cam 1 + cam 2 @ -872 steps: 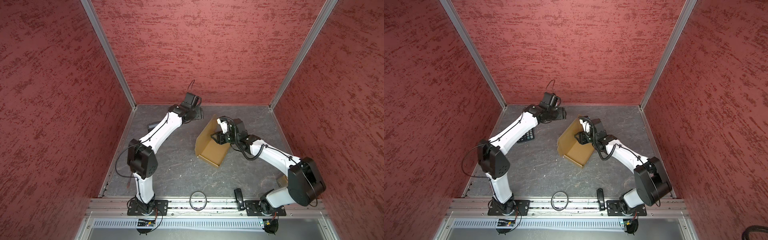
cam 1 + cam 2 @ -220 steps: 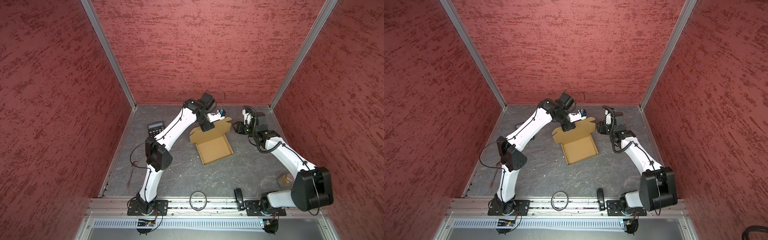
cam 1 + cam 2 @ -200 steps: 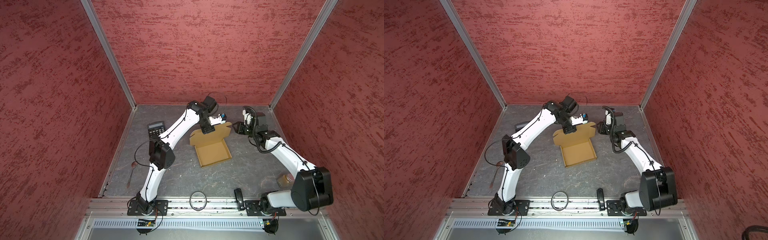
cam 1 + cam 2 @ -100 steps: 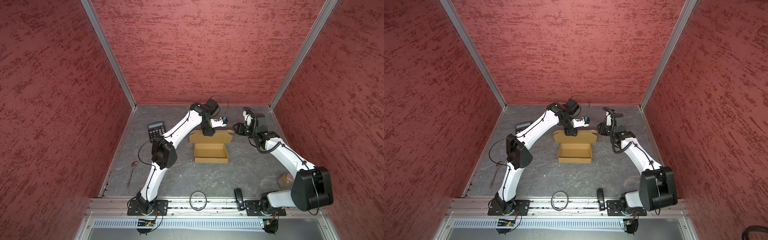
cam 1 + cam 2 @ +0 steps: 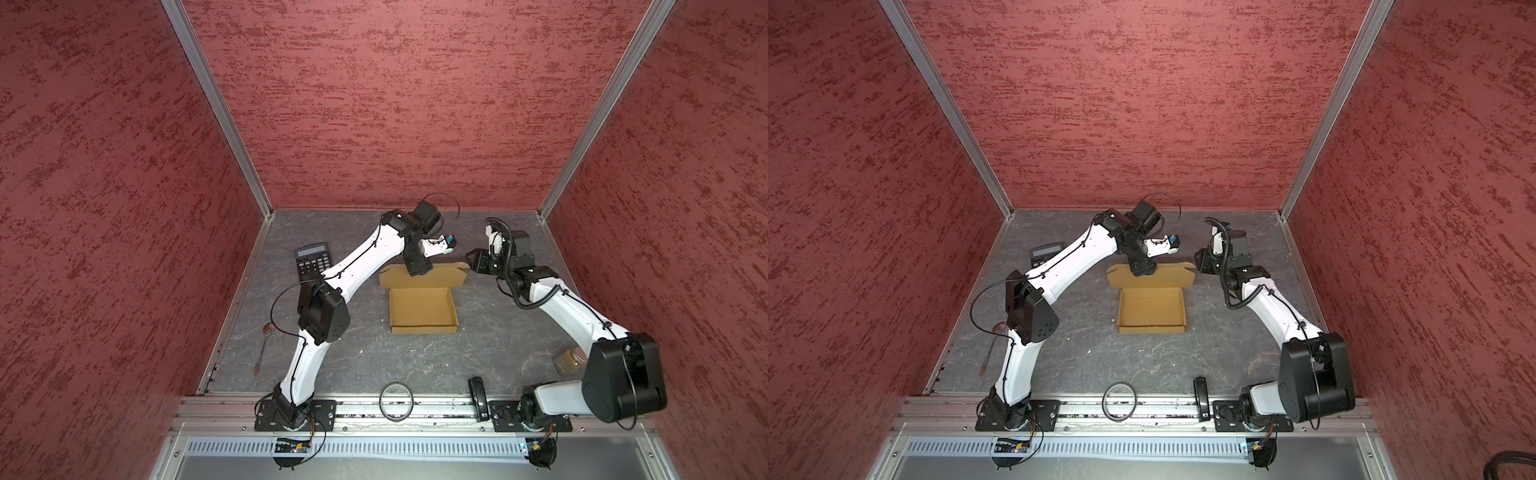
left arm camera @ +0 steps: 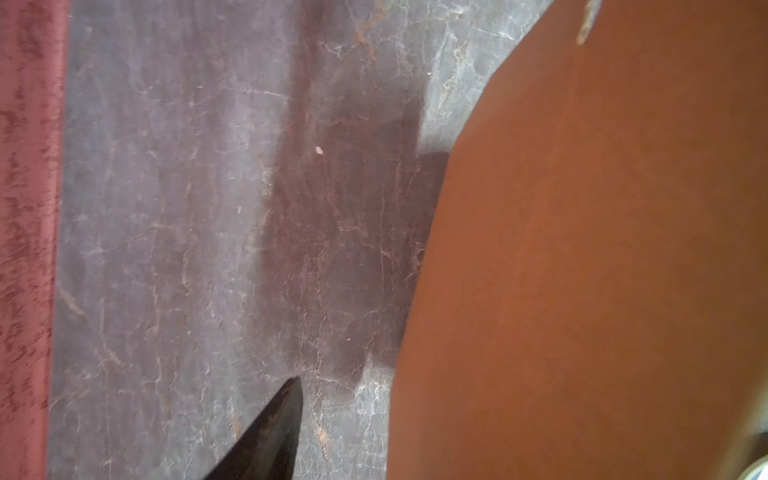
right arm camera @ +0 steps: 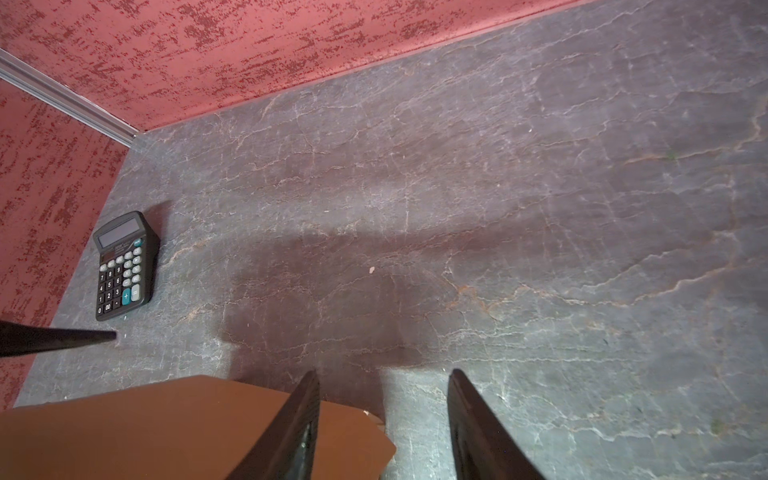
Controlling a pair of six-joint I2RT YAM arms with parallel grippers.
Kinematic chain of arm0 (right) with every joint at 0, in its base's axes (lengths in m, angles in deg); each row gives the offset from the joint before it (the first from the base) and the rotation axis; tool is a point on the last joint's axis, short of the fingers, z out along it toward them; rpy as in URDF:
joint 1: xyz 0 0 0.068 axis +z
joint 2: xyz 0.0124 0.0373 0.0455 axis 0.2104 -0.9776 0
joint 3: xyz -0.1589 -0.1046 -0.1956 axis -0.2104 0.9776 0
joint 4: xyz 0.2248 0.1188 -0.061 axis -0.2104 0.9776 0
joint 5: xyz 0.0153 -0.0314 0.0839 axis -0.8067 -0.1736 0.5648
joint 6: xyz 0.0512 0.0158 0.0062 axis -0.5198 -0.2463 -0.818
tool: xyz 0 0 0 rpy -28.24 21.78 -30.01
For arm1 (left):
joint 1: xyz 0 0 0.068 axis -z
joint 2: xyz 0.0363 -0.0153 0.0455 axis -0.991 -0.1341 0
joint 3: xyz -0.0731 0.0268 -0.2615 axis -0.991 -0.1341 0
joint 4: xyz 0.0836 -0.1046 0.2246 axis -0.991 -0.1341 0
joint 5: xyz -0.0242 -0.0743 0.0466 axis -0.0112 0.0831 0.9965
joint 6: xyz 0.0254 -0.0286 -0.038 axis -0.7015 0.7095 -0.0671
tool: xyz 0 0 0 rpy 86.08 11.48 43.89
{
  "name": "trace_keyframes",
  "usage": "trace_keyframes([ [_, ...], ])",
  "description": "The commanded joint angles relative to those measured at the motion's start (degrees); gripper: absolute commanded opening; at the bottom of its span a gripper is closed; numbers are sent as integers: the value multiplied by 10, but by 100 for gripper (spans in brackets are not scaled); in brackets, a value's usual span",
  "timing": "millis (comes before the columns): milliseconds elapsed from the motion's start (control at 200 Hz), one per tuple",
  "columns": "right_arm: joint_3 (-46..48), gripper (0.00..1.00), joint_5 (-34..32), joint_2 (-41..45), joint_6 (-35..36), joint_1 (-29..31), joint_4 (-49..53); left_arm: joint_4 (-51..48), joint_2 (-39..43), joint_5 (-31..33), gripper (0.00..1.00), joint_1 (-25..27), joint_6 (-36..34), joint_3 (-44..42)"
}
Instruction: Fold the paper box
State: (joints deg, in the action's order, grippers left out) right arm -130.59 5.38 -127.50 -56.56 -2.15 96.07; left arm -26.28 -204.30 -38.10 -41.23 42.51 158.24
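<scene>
The paper box (image 5: 423, 309) (image 5: 1151, 309) is a shallow tan tray lying square on the grey floor, with its lid flap (image 5: 422, 277) laid back behind it. My left gripper (image 5: 419, 271) (image 5: 1143, 268) hangs over the flap's middle. In the left wrist view one finger (image 6: 272, 430) stands clear of the cardboard (image 6: 582, 270), which hides the other finger; the jaws are apart. My right gripper (image 5: 473, 262) (image 7: 383, 374) is open and empty just off the flap's right corner (image 7: 365, 440).
A black calculator (image 5: 312, 259) (image 7: 123, 266) lies at the back left. A spoon (image 5: 262, 349) sits by the left wall. A black ring (image 5: 396, 401) and a black bar (image 5: 478, 397) rest at the front rail, and a jar (image 5: 569, 360) stands at the right.
The box swung from slanted to square with the front rail over the last second. My left gripper opened and let go of the lid flap. Before that, the right arm moved away to the right.
</scene>
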Motion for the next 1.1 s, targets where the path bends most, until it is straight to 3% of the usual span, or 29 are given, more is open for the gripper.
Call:
trace_keyframes([
  [0,2,51,8,20,-5,-3,-14,34,31,22,65,0,19,-16],
  [341,5,53,-2,42,-6,-3,1,66,65,47,71,-1,53,-51],
  [621,13,58,-8,65,-2,-4,24,115,152,25,76,-37,159,-94],
  [957,52,60,10,129,8,-2,58,171,328,41,73,-86,299,-276],
  [1097,68,61,6,159,3,1,75,175,418,9,71,-114,366,-373],
])
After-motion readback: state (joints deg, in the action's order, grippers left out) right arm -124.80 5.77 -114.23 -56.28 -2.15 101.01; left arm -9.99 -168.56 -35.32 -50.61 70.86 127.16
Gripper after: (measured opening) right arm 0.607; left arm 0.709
